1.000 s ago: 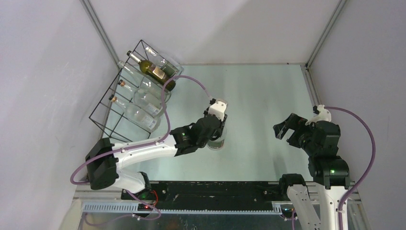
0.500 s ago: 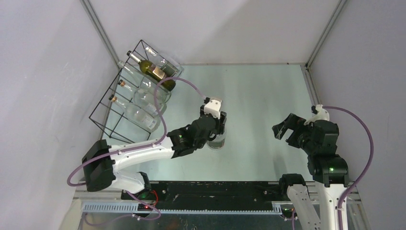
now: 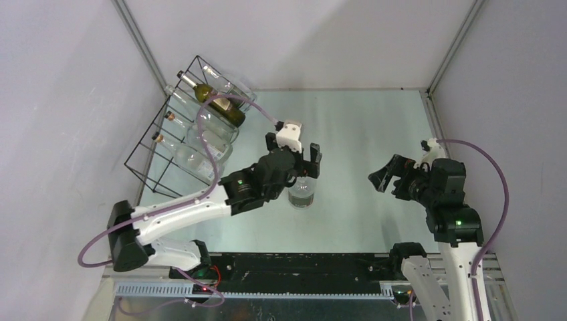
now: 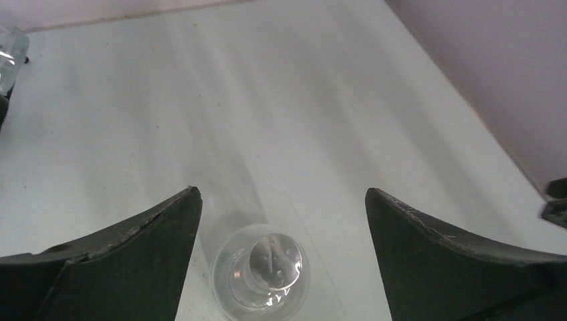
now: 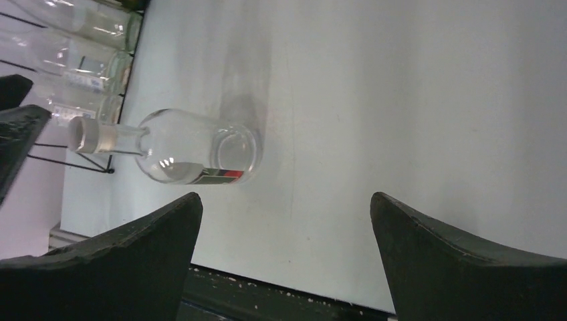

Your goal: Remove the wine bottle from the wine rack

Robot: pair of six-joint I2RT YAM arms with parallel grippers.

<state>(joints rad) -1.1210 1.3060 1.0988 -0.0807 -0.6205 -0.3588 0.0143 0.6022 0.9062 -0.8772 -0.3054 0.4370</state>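
Note:
A clear wine bottle [image 3: 301,192] with a silver cap stands upright on the table, free of the wine rack [image 3: 126,162]. My left gripper [image 3: 294,152] hovers just above and behind it, open, touching nothing. From the left wrist I look down on the bottle's cap [image 4: 271,264], low between the spread jaws of the left gripper [image 4: 281,190]. My right gripper [image 3: 382,179] hangs open and empty to the right. The right wrist view shows the bottle [image 5: 194,148] ahead of the right gripper [image 5: 286,195], with a red and dark label near its base.
The black wire rack stands at the far left by the wall and holds several bottles on their sides, among them a dark green one [image 3: 215,101] and clear ones [image 3: 200,164]. Side walls close in the table on both sides.
My left gripper went from shut on the bottle's neck to open, and rose back off it. The bottle stays standing. My right gripper shifted a little left.

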